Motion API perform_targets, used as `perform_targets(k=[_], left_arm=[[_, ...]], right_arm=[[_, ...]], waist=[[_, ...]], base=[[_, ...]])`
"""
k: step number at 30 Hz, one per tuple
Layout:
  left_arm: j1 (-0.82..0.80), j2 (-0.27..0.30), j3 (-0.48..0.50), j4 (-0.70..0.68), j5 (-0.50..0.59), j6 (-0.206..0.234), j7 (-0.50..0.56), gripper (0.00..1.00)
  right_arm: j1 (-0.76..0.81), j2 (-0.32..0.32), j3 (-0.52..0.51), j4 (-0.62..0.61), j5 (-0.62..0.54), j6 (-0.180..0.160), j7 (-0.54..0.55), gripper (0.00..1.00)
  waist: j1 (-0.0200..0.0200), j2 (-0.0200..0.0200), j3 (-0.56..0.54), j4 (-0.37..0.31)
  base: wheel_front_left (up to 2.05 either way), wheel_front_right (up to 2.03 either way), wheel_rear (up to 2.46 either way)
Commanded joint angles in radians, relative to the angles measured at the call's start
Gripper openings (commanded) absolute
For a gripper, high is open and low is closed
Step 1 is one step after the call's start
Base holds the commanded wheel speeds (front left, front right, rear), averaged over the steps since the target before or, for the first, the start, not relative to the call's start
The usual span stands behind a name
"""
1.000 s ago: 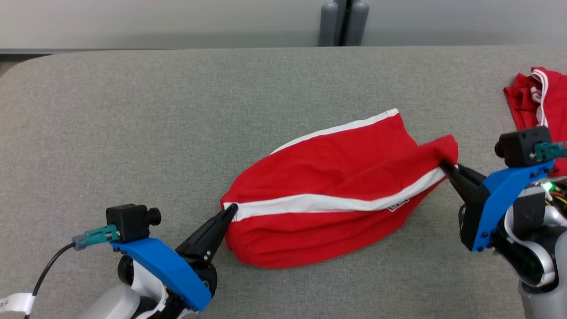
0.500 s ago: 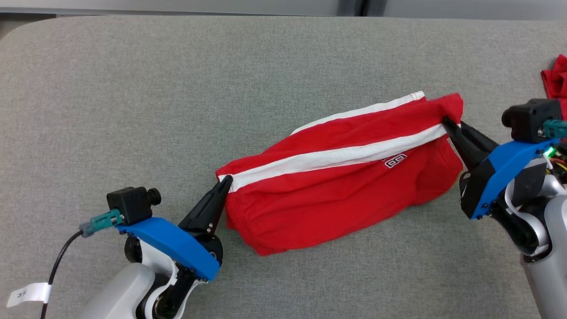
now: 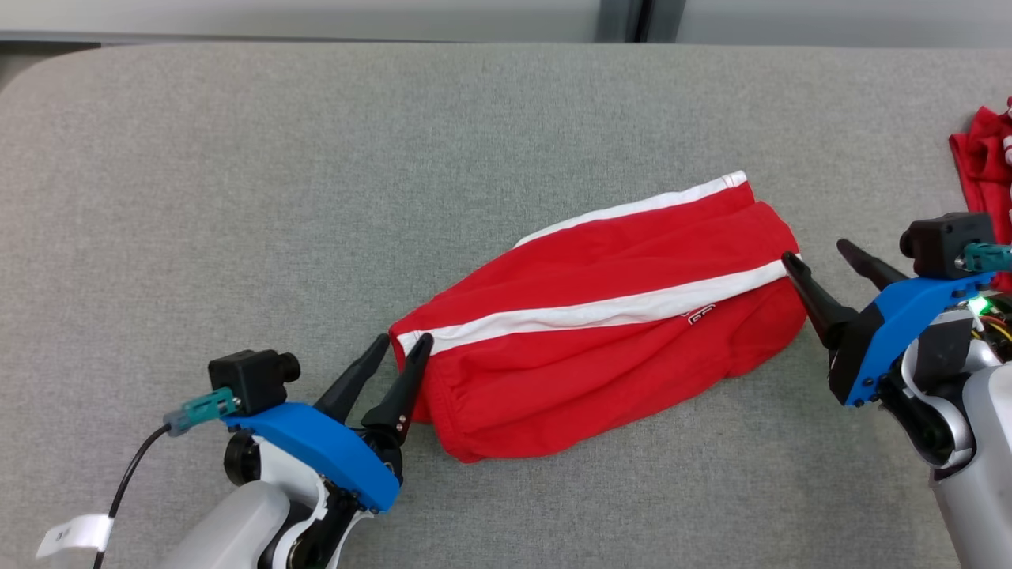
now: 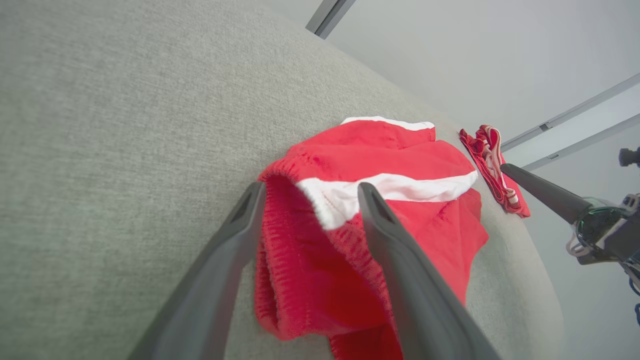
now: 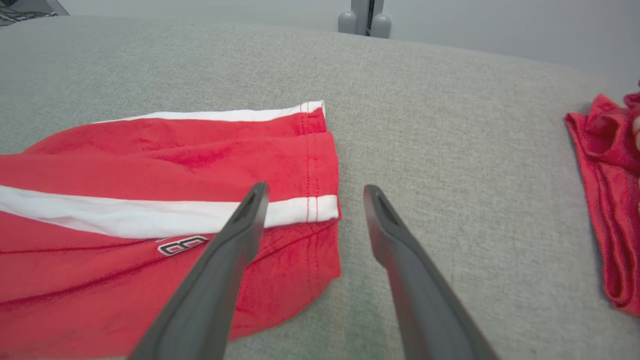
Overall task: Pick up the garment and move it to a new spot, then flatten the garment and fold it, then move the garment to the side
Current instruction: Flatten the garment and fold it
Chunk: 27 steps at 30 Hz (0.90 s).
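Note:
The garment (image 3: pixel 601 332), red shorts with a white side stripe, lies loosely bunched on the grey table (image 3: pixel 316 158), running from lower left to upper right. My left gripper (image 3: pixel 405 341) is open at its lower-left end. In the left wrist view the waistband end (image 4: pixel 325 200) sits between the spread fingers of that gripper (image 4: pixel 311 186). My right gripper (image 3: pixel 814 250) is open just off the upper-right end. In the right wrist view the hem (image 5: pixel 320 200) of the garment (image 5: pixel 175 165) lies at the left finger of that gripper (image 5: pixel 315 186).
A second red garment with white trim (image 3: pixel 980 158) is crumpled at the table's far right edge, also seen as a red heap (image 5: pixel 610 200) right of my right fingers. Bare grey table stretches to the left and behind the shorts. A wall runs behind the table.
Both grippers have opened and let go of the shorts, which have dropped from a stretched hold onto the table. The camera view has also shifted.

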Motion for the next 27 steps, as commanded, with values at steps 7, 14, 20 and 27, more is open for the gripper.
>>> perform_targets(k=[7,14,20,27], left_arm=[[0.041,0.006,0.037,0.003,0.095,0.028,-0.152,1.0],[0.06,-0.045,0.181,0.013,0.295,0.09,-0.186,1.0],[0.101,-0.115,0.343,-0.027,0.546,0.101,-0.186,1.0],[0.172,-0.217,0.514,-0.062,0.759,0.044,-0.186,1.0]], right_arm=[[0.046,0.018,-0.045,-0.04,-0.009,0.0,-0.056,1.0],[0.079,0.048,-0.084,-0.027,0.011,0.0,-0.042,1.0],[0.075,0.062,-0.092,-0.001,-0.003,0.0,-0.043,1.0],[0.014,0.095,-0.093,0.082,-0.006,0.0,-0.052,1.0]], waist=[[-0.0001,-0.0002,-0.063,-0.001],[-0.0001,-0.0002,-0.092,0.007],[-0.0001,-0.0002,-0.09,0.01],[-0.0001,-0.0002,-0.07,0.009]], base=[[0.0,0.0,0.0],[0.0,0.0,0.0],[0.0,0.0,0.0],[0.0,0.0,0.0]])
